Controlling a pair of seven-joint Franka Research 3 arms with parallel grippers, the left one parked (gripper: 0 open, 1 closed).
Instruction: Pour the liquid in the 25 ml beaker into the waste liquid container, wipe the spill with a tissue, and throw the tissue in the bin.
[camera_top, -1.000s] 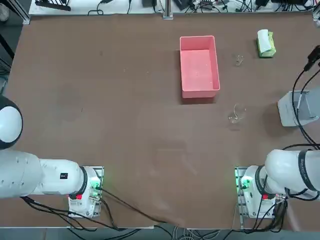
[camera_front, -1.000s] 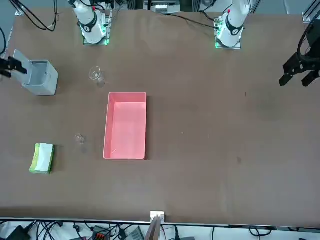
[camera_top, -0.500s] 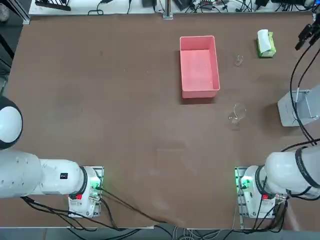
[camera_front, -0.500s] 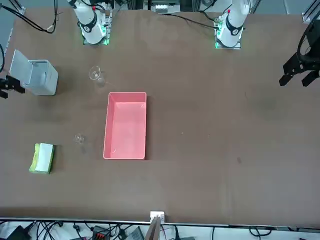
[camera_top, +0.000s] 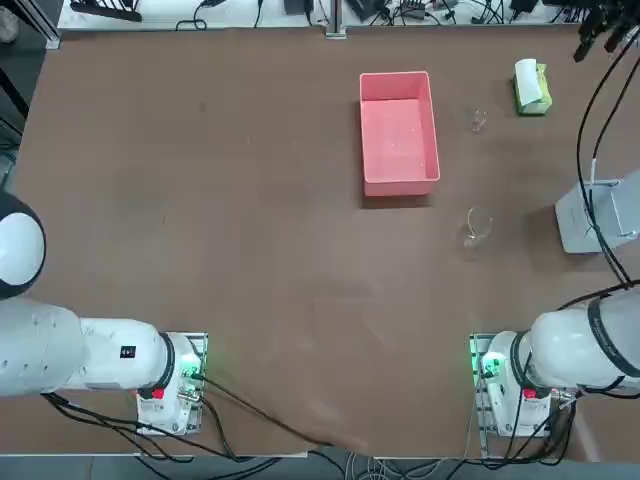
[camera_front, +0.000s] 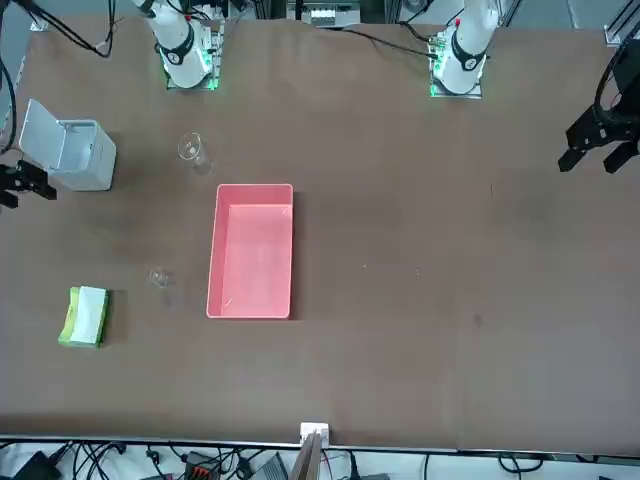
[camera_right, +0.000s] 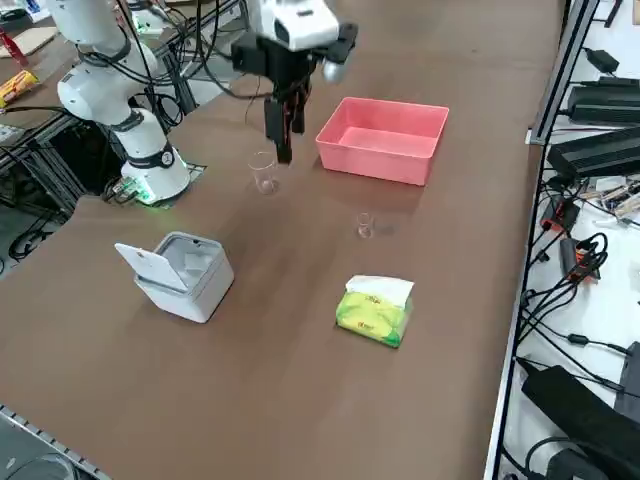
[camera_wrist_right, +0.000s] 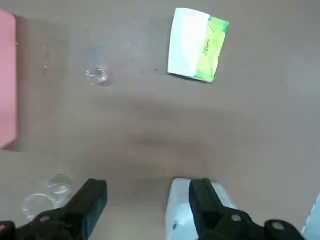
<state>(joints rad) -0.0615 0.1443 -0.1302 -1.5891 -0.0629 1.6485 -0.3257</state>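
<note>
The 25 ml beaker (camera_top: 479, 121) (camera_front: 158, 277) (camera_right: 365, 226) (camera_wrist_right: 97, 75) is a tiny clear glass standing upright on the brown table, between the pink tray and the green pack. That pink tray is the waste liquid container (camera_top: 364, 130) (camera_front: 251, 250) (camera_right: 382, 140) (camera_wrist_right: 6, 80). A white tissue sticks out of the green tissue pack (camera_top: 531, 86) (camera_front: 86, 316) (camera_right: 375, 308) (camera_wrist_right: 196, 44). The bin (camera_top: 590, 218) (camera_front: 70, 153) (camera_right: 180, 275) (camera_wrist_right: 175, 215) has its lid up. My right gripper (camera_top: 598, 32) (camera_front: 22, 182) (camera_right: 285, 150) (camera_wrist_right: 147, 200) hangs open and empty, high above the table between bin and pack, fingers pointing down.
A larger clear beaker (camera_top: 474, 228) (camera_front: 191, 150) (camera_right: 264, 172) (camera_wrist_right: 47, 192) stands upright between the tray and the bin, nearer the arm's base. Cables and black equipment lie beyond the table's far edge (camera_right: 520, 250).
My right gripper has moved away from over the bin, farther from its base toward the tissue pack's side, still open. Nothing on the table has shifted.
</note>
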